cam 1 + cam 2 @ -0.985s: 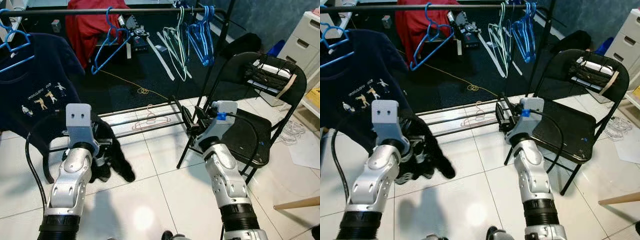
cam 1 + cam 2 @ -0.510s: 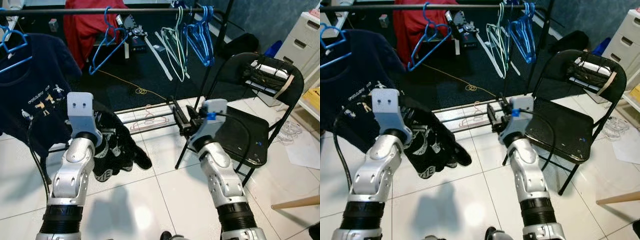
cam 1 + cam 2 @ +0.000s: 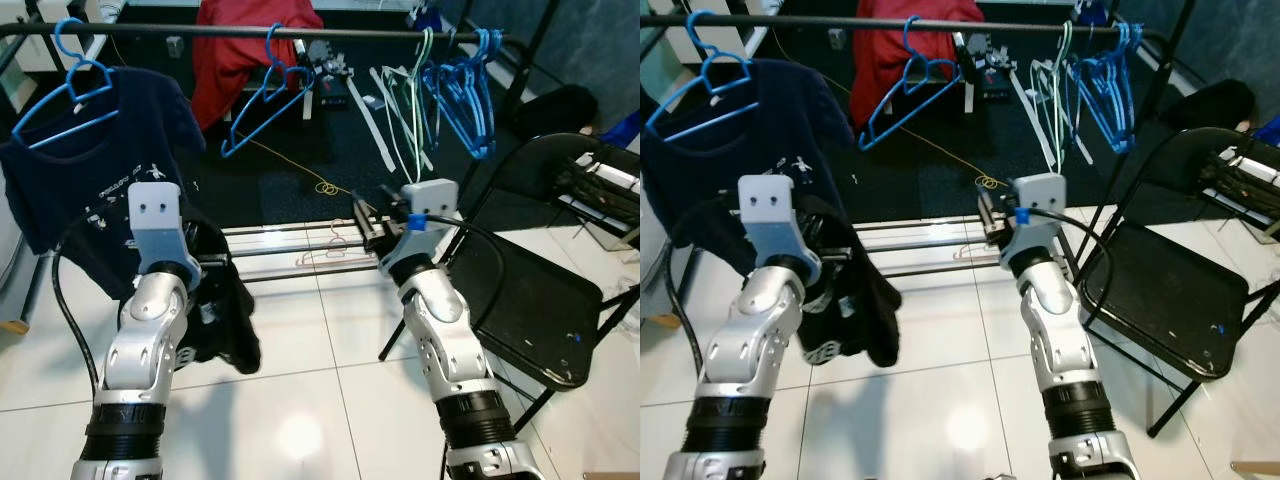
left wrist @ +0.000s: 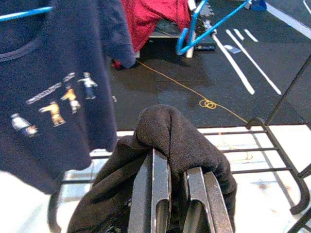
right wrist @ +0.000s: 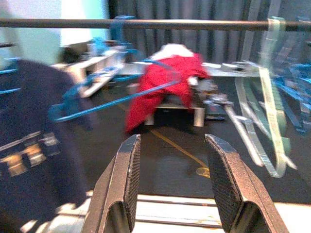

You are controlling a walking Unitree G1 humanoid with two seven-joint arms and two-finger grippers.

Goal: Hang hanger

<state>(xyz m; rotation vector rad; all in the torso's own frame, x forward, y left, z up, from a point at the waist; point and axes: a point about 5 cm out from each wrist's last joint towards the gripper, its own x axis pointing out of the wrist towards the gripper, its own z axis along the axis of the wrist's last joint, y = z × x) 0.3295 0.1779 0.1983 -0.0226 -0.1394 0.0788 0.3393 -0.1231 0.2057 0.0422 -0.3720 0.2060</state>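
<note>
My left gripper [image 4: 177, 196] is shut on a black garment [image 3: 228, 322] that drapes over its fingers [image 4: 154, 194] and hangs down above the white floor. The right gripper [image 5: 175, 194] stands open with nothing between its fingers, held low and pointing toward the clothes rail [image 3: 300, 32]. An empty blue hanger [image 3: 262, 108] hangs tilted on that rail. Left of it a navy T-shirt [image 3: 95, 190] with small printed figures hangs on another blue hanger [image 3: 70, 70]. Whether a hanger sits inside the black garment I cannot tell.
Pale green hangers [image 3: 415, 100] and several blue hangers [image 3: 470, 90] crowd the rail's right end. A black folding chair [image 3: 540, 300] stands close on the right. A pink hanger [image 3: 335, 250] lies by the rack's low bars [image 3: 290, 232]. Red cloth [image 3: 245, 50] lies behind.
The camera has turned left, so the rail and chair sit further right. The black garment in my left gripper swung outward and hangs straight down again. The right gripper stays open.
</note>
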